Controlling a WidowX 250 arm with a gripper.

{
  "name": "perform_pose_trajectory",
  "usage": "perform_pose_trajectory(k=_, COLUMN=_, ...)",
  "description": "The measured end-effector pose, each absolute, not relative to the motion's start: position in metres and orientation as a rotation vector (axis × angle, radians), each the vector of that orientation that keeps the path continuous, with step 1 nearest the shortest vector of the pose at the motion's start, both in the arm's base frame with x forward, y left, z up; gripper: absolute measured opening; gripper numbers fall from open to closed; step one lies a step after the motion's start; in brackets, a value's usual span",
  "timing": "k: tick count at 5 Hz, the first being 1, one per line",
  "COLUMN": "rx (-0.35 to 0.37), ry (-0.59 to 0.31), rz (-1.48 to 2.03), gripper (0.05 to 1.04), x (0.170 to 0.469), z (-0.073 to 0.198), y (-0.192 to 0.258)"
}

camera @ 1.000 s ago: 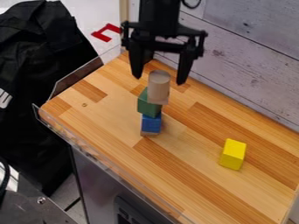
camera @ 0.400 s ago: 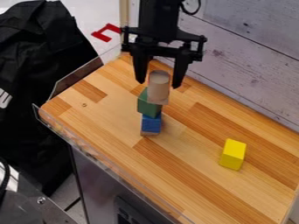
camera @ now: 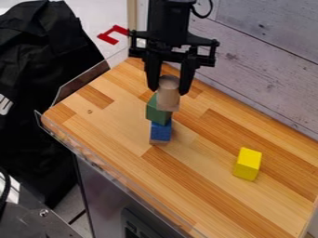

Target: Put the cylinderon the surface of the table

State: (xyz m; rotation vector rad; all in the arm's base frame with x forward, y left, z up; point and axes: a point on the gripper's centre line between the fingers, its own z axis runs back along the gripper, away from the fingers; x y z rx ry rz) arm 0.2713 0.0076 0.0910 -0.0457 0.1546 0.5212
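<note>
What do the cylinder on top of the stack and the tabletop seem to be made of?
The cylinder looks like plain, unpainted wood with a matte finish, judging by its pale tan colour and lack of shine, though I can't be certain. The tabletop appears to be smooth wood, joined from strips: light and darker brown bands run along it.

Black gripper (camera: 168, 91) hangs at the top of the tan cylinder (camera: 168, 100), which tops a stack on the wood surface (camera: 118, 121) with green block (camera: 157, 113) and blue block (camera: 160, 131) below it; yellow block (camera: 248, 164) well apart from cylinder, nearer camera, view-right.
</note>
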Motion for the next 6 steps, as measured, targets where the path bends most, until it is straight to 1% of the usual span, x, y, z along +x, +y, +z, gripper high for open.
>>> perform_pose_trajectory(k=1, rx=-0.045, ry=0.155, rz=0.527, gripper=0.518, x=0.271, z=0.092, y=0.007)
perform_pose_trajectory(k=2, rx=0.013, ry=0.107, rz=0.532, gripper=0.518, x=0.274, z=0.119, y=0.006)
perform_pose_trajectory(k=3, rx=0.046, ry=0.015, rz=0.471, gripper=0.518, x=0.285, z=0.152, y=-0.010)
perform_pose_trajectory(k=4, rx=0.055, ry=-0.015, rz=0.418, gripper=0.518, x=0.294, z=0.165, y=-0.022)
perform_pose_trajectory(k=5, rx=0.015, ry=0.040, rz=0.318, gripper=0.518, x=0.304, z=0.140, y=-0.039)
perform_pose_trajectory(k=6, rx=-0.043, ry=0.094, rz=0.235, gripper=0.518, x=0.308, z=0.106, y=-0.052)
